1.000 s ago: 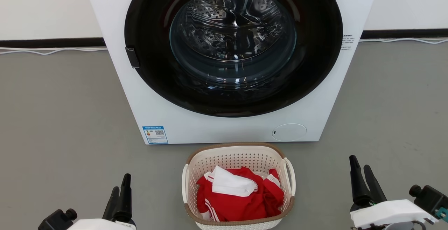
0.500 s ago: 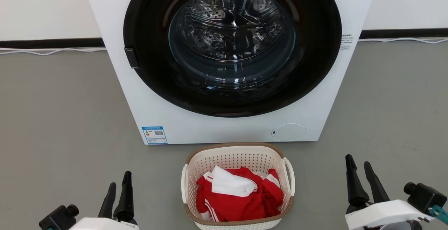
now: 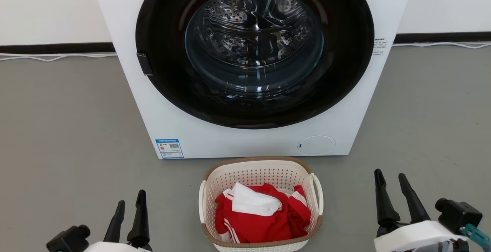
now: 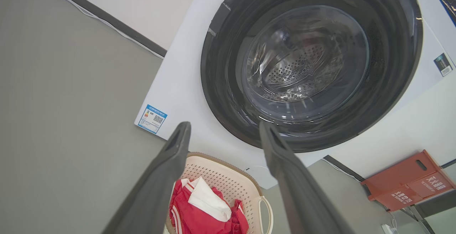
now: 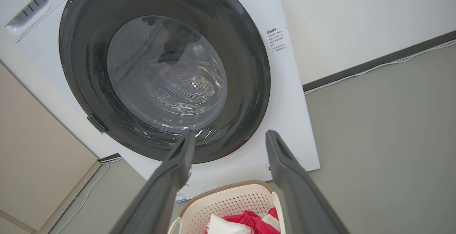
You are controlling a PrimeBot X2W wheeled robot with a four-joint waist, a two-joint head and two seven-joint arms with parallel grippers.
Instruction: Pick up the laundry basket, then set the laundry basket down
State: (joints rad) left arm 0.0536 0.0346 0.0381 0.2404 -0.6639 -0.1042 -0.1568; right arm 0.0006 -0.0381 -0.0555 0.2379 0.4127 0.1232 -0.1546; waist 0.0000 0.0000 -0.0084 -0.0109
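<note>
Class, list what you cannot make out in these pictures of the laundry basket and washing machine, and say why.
Head view: the laundry basket's near end is cut off by the bottom edge.
Its floor is hidden under the red and white clothes.
The washing machine's top is cut off by the upper edge.
The print on its blue label is too small to read.

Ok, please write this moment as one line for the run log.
phase: before pickup | cream-white perforated plastic laundry basket: on floor, untouched | left claw: open, empty | right claw: open, empty
</note>
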